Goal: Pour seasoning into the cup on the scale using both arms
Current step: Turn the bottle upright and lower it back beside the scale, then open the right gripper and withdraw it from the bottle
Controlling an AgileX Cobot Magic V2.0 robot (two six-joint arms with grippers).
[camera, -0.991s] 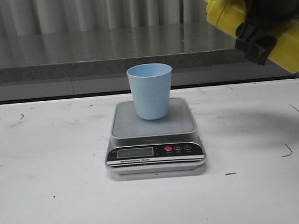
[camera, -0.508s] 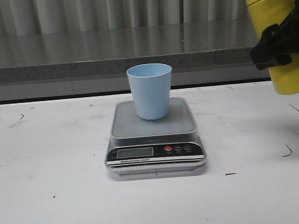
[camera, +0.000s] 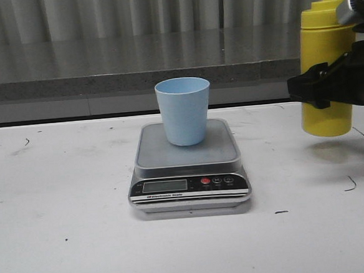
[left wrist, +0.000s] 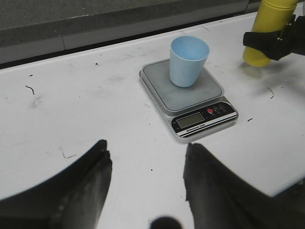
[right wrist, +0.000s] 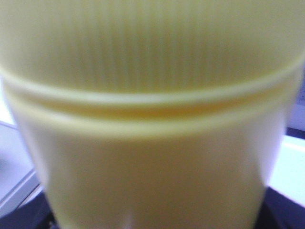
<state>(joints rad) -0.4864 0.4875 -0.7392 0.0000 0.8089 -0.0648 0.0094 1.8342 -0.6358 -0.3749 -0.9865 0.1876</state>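
The pale blue cup (camera: 183, 111) stands upright on the silver scale (camera: 217, 148) at the table's middle. My right gripper (camera: 325, 86) is shut on the yellow seasoning bottle (camera: 325, 39). It holds the bottle upright at the far right, nozzle up, base just above the table, well clear of the cup. The bottle's body fills the right wrist view (right wrist: 152, 119). My left gripper (left wrist: 145, 162) is open and empty, above the table in front of the scale (left wrist: 162, 88). That view also shows the cup (left wrist: 188, 59) and the bottle (left wrist: 267, 24). The left gripper is outside the front view.
A grey ledge (camera: 134, 80) runs along the back of the white table (camera: 64, 244), with a corrugated wall behind it. The scale's black panel with LCD and red button (camera: 204, 181) faces the front.
The right gripper swung the bottle from tilted, nozzle toward the left, high up, to upright, and lowered it at the far right. The cup and scale have not moved.
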